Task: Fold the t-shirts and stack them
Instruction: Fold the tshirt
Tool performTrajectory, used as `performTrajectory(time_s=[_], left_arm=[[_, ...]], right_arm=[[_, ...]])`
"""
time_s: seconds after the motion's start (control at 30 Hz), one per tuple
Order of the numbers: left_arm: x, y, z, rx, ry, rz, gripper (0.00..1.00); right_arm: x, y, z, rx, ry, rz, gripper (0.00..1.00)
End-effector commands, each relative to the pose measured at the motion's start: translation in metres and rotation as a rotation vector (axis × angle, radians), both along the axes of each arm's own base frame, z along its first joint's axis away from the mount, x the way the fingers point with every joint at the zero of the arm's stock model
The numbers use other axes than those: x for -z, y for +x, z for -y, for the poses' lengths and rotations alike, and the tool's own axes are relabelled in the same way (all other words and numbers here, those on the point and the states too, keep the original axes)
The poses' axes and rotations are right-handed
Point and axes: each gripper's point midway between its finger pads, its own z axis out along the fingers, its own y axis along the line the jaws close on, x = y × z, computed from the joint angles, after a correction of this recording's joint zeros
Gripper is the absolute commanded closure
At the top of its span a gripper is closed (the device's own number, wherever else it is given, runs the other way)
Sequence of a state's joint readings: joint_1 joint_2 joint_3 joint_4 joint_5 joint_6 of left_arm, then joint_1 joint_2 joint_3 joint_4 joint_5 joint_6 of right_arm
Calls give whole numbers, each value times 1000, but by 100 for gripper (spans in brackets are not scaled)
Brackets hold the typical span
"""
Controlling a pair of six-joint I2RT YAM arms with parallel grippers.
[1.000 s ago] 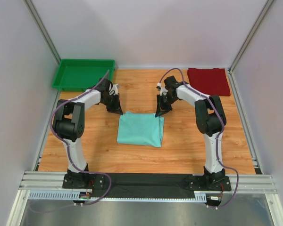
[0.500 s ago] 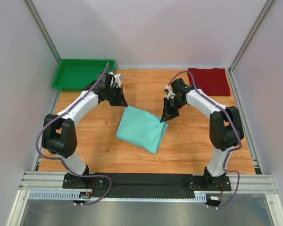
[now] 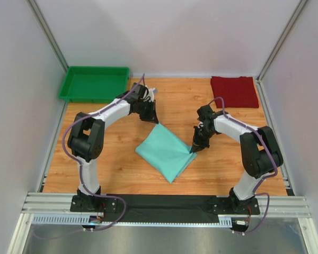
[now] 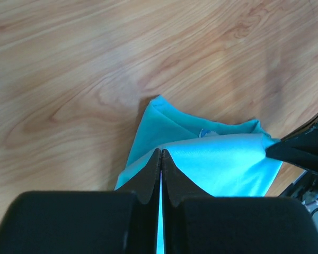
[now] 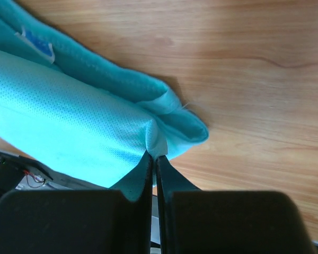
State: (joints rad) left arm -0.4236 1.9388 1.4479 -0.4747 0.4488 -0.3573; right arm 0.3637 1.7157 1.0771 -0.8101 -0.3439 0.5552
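The folded mint t-shirt (image 3: 167, 151) lies as a diamond at the table's middle. My left gripper (image 3: 152, 119) is shut on its far corner; in the left wrist view the cloth (image 4: 222, 164) runs between the closed fingers (image 4: 161, 153). My right gripper (image 3: 194, 148) is shut on the right corner, with mint cloth (image 5: 69, 121) pinched at the tips (image 5: 153, 156) and a small label (image 5: 40, 47) showing. The dark red t-shirt (image 3: 233, 90) lies folded flat at the far right corner, away from both grippers.
A bright green plastic tray (image 3: 94, 83) sits at the far left corner. White walls and metal posts close in the table on three sides. The arm bases stand on a black strip (image 3: 164, 203) at the near edge.
Both grippers have carried the mint shirt's corners to the right and turned it, so it has gone from a square to a diamond. The right gripper has come nearer; the left has swung toward the middle.
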Motion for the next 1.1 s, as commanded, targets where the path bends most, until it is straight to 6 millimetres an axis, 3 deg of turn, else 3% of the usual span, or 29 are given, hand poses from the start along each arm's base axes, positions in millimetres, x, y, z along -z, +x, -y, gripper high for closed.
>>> performTrajectory(time_s=[0.0,0.13,0.2,0.23,0.27,0.3,0.33,0.37,0.4,0.43,0.47,0.5,0.53,0.57,0.6,0.67,0.7,0.73,0.77,0.83,0.87,0.9,0.97,1.03,1.07], left_arm=[[-21,16,35,65,-56,103,100],[-18,14,56,98,-58,112,99],[-17,17,59,101,-44,100,86],[-3,13,51,80,15,48,80],[-2,16,43,46,61,44,74],[-1,24,29,-23,139,64,51],[-14,22,19,-47,166,89,43],[-14,17,9,-65,197,99,31],[-40,20,-5,-118,226,177,26],[-48,17,-15,-152,249,195,22],[-48,9,-28,-176,279,196,17],[-73,5,-41,-222,290,254,16],[-80,-1,-48,-243,290,266,16],[-76,-12,-56,-255,303,253,16],[-100,-20,-62,-276,268,299,16],[-98,-40,-74,-295,267,283,17],[-116,-50,-82,-318,242,321,18],[-117,-57,-87,-326,244,322,18],[-108,-66,-94,-322,258,317,18],[-117,-72,-94,-292,185,356,15],[-104,-76,-95,-251,171,340,13],[-104,-77,-91,-222,130,337,13],[-102,-70,-81,-152,74,341,13],[-87,-57,-74,-79,102,341,16],[-95,-45,-70,-74,98,360,18]], right_arm=[[4,8,13,71,-68,40,100],[10,-3,19,72,-78,36,100],[16,-10,23,58,-92,25,100],[18,-9,25,52,-95,30,100],[23,-9,26,40,-102,20,100],[23,-4,26,7,-102,39,100],[24,1,27,-4,-116,51,100],[30,4,29,-17,-131,47,100],[32,9,29,-37,-138,56,100],[28,24,26,-65,-139,97,99],[36,28,26,-85,-149,86,99],[38,35,24,-103,-145,94,99],[29,56,16,-134,-126,148,98],[39,61,13,-154,-129,132,98],[37,71,8,-168,-124,147,97],[22,107,-11,-209,-93,221,97],[32,107,-16,-235,-100,182,97],[27,114,-24,-256,-87,188,97],[6,138,-37,-274,-67,259,96],[-4,136,-48,-295,-44,237,91],[-12,140,-51,-287,-33,248,90],[-16,138,-52,-282,-26,246,88],[-29,135,-51,-280,-19,263,85],[-27,131,-46,-281,-32,258,84],[-27,130,-46,-284,-33,258,85]])
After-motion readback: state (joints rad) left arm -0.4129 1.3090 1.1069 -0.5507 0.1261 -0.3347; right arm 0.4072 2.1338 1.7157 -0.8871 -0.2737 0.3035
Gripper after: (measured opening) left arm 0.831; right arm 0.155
